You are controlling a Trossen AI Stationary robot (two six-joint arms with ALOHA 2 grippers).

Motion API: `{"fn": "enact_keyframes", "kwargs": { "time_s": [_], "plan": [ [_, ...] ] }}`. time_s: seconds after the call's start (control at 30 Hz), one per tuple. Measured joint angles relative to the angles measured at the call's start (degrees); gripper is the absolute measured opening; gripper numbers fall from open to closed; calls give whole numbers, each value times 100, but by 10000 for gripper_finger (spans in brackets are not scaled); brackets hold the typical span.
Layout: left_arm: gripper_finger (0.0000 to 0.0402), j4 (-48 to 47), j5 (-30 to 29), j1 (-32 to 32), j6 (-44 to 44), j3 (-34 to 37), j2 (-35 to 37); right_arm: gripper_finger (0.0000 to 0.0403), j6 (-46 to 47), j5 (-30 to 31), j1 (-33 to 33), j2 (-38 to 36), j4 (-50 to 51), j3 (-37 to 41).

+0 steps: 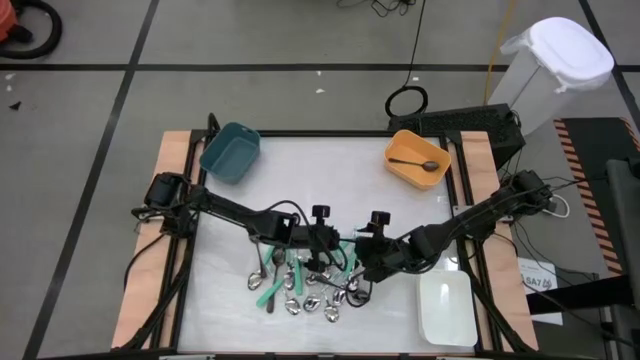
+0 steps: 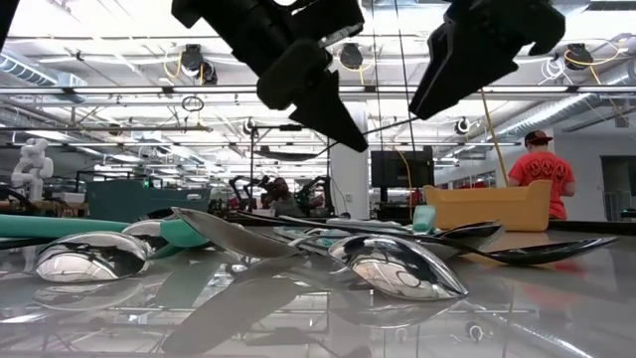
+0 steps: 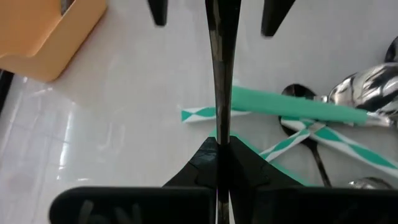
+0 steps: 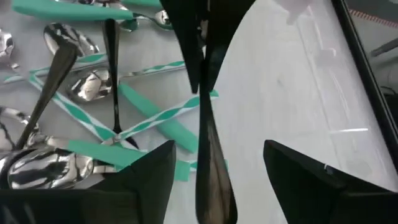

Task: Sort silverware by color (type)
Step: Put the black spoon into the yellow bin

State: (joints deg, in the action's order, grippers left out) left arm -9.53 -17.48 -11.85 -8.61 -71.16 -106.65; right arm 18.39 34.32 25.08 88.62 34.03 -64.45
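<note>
My left gripper (image 1: 335, 243) hangs above the table's middle, shut on a dark utensil (image 3: 219, 74) that sticks out ahead of its fingers. My right gripper (image 1: 362, 255) faces it, open. Its two fingers (image 4: 155, 174) stand on either side of the utensil's wider free end (image 4: 214, 190) without touching it. Below and toward the near edge lies the rest of the silverware (image 1: 300, 285): shiny spoons (image 2: 397, 268), dark pieces (image 4: 112, 68) and teal-handled ones (image 3: 292, 106), heaped across each other on the table. My left gripper pinches the dark utensil's narrow part (image 3: 219, 140) between its two fingers, which slant down toward the table's right. The utensil runs on along the fingers' line, seen edge-on, and is lifted clear of the table and the pile.
A teal bin (image 1: 230, 152) stands at the far left. An orange bin (image 1: 417, 158) at the far right holds a dark spoon (image 1: 412, 163). A white bin (image 1: 447, 308) is at the near right. Bare table lies between the bins. A person (image 2: 542, 171) stands in the room beyond.
</note>
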Motion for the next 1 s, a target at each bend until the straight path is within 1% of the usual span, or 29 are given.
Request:
{"fn": "enact_keyframes", "kwargs": {
  "time_s": [0.07, 0.23, 0.33, 0.4, 0.57, 0.8, 0.9, 1.0],
  "plan": [
    [13, -45, -115, -20, -26, 0, -2, 232, 2, -85, -2, 0, 91, 0],
    [13, -14, -133, -19, -162, 0, -2, 218, 110, -155, -83, 1, 251, 0],
    [13, 3, -138, -18, -168, 0, 0, 203, 103, -174, -117, 2, 238, 0],
    [13, 6, -140, -18, -168, 0, -2, 191, 101, -349, -160, 2, 239, 0],
    [13, 8, -140, -12, -136, 0, -1, 149, 74, -597, -222, 1, 227, 2],
    [13, -1, -136, -11, -4, 0, -1, 77, 46, -607, -224, 1, 229, 2],
    [14, 4, -106, -11, 80, 0, -2, 75, 43, -611, -223, 0, 227, 2],
    [34, 18, -83, -11, 210, 0, -2, 75, 60, -606, -221, 0, 225, 2]
  ]
}}
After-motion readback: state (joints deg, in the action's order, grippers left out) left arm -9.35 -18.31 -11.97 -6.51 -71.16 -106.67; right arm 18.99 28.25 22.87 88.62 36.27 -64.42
